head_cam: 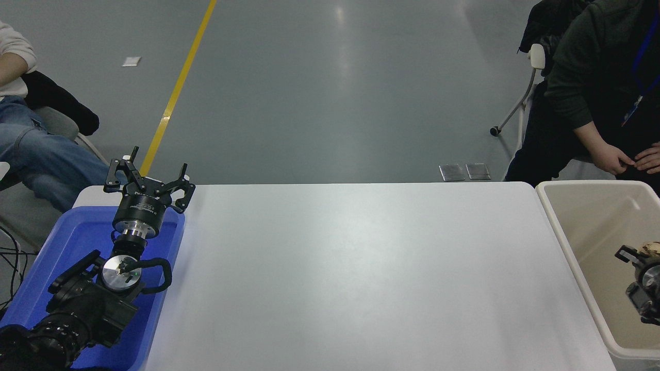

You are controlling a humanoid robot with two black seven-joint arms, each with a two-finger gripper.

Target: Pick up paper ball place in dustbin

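White table [361, 268], blue tray [62, 242] left, dustbin [567, 242] right

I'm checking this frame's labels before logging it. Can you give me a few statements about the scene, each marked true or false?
1. The right gripper is over the dustbin. True.
2. The paper ball lies on the white table. False: it is at the right gripper, above the dustbin.
3. The left gripper is open. True.
4. The left arm hangs over the dustbin. False: it is over the blue tray.
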